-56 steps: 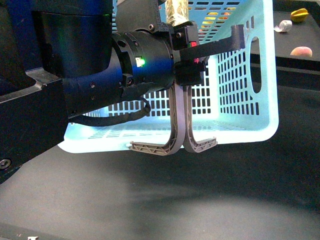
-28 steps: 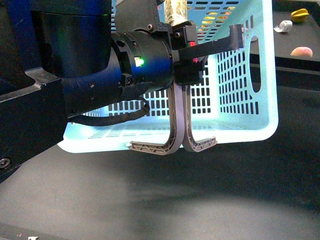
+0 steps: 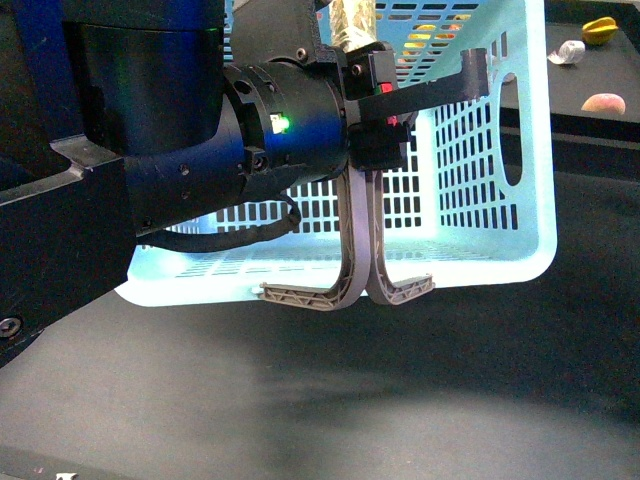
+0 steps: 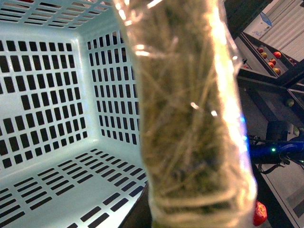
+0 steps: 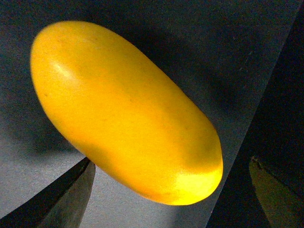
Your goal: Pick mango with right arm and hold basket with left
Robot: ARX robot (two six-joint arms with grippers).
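Observation:
The turquoise basket [image 3: 480,230] hangs tilted in the front view, its slotted inside facing me. My left gripper [image 3: 358,240], on the bulky black and blue arm with the green light, is shut on the tape-wrapped basket handle [image 3: 352,25], its pale ribbed fingers [image 3: 347,262] pressed together. In the left wrist view that handle [image 4: 190,118] fills the middle, with the empty basket floor [image 4: 57,190] behind it. The mango [image 5: 123,111], smooth and bright yellow, lies on a dark surface in the right wrist view. My right gripper [image 5: 173,211] is open, a fingertip on each side of the mango's near end.
A dark bar [image 3: 445,90] crosses the basket's upper part. On the dark shelf at far right lie a yellow fruit [image 3: 600,30], a pale pink-orange fruit [image 3: 603,102] and a white scrap [image 3: 568,52]. The dark tabletop [image 3: 400,400] lies below the basket.

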